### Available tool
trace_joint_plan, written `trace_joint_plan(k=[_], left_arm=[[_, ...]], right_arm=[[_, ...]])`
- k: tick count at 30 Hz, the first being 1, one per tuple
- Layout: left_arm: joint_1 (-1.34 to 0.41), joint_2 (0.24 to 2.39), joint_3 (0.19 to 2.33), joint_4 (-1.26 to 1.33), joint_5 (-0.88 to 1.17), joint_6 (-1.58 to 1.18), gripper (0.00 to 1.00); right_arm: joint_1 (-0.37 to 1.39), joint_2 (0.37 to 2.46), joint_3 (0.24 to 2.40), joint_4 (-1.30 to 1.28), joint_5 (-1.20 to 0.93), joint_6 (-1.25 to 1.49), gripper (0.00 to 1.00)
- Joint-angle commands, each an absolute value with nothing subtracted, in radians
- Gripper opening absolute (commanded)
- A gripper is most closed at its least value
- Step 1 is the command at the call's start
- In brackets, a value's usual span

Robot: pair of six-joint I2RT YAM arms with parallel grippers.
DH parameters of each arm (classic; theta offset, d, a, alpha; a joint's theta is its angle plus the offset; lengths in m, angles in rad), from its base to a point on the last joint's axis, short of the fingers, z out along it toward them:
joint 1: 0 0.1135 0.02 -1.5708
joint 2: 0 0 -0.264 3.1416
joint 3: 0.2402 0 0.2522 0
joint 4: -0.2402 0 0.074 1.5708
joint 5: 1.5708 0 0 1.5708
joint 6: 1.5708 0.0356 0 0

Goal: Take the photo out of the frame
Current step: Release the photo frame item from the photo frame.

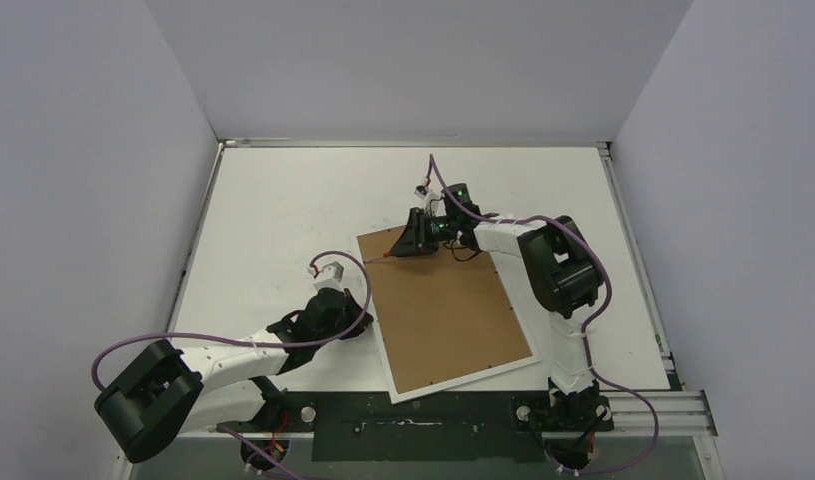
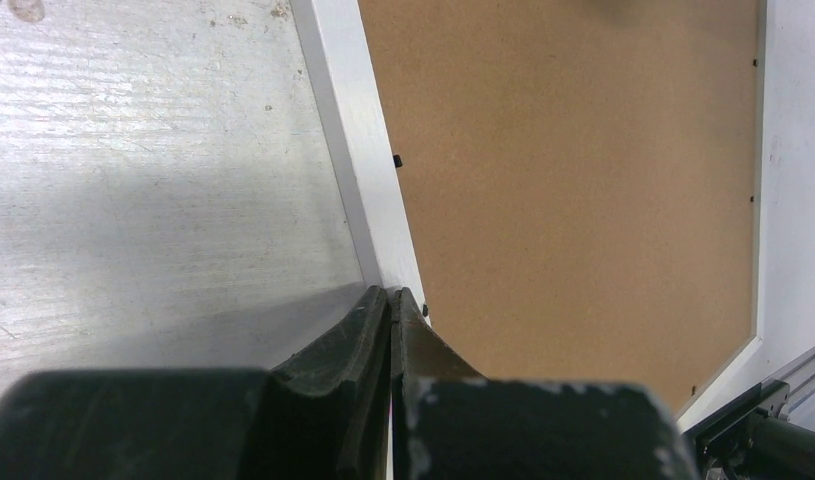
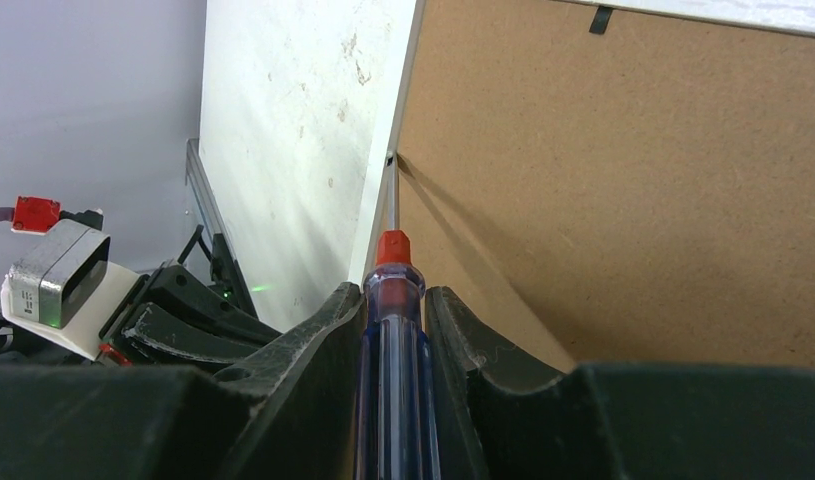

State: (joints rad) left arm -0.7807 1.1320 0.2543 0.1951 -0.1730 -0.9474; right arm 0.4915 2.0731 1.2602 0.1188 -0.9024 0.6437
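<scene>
The frame (image 1: 448, 310) lies face down on the white table, its brown fibreboard back (image 2: 573, 180) up and its white border (image 2: 368, 170) around it. The photo is hidden beneath the backing. My left gripper (image 2: 393, 293) is shut with nothing between its jaws, and its tips rest on the left border strip; it also shows in the top view (image 1: 366, 308). My right gripper (image 3: 394, 290) is shut on the red-and-blue screwdriver (image 3: 393, 340), over the frame's far left corner (image 1: 408, 240). The metal tip of the screwdriver reaches a small black tab (image 3: 390, 158) at the backing's edge.
Another black tab (image 2: 397, 160) sits on the left border ahead of my left gripper. A metal rail (image 1: 673, 405) runs along the table's near edge. Grey walls close the table in on three sides. My left arm's wrist (image 3: 53, 275) shows beside the right gripper.
</scene>
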Motion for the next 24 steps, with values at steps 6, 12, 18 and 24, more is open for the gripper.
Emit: trace_joint_plan(k=[6,12,18,24], left_arm=[[-0.773,1.161,0.230,0.025,-0.207,-0.921,0.00],[-0.771,1.178,0.224,0.034,-0.207,-0.940,0.00],[-0.768,1.159,0.188,0.056,-0.205,-0.966,0.00],[-0.766,1.138,0.174,0.045,-0.216,-0.982,0.00]], right_arm=[[0.579,2.038,1.382,-0.110,-0.740,0.479,0.00],[0.688,2.019,1.494,-0.316,-0.541,0.337,0.00],[0.759,2.032,1.586,-0.406,-0.466,0.286,0.00],[0.833,2.030,1.626,-0.450,-0.400,0.249,0.00]])
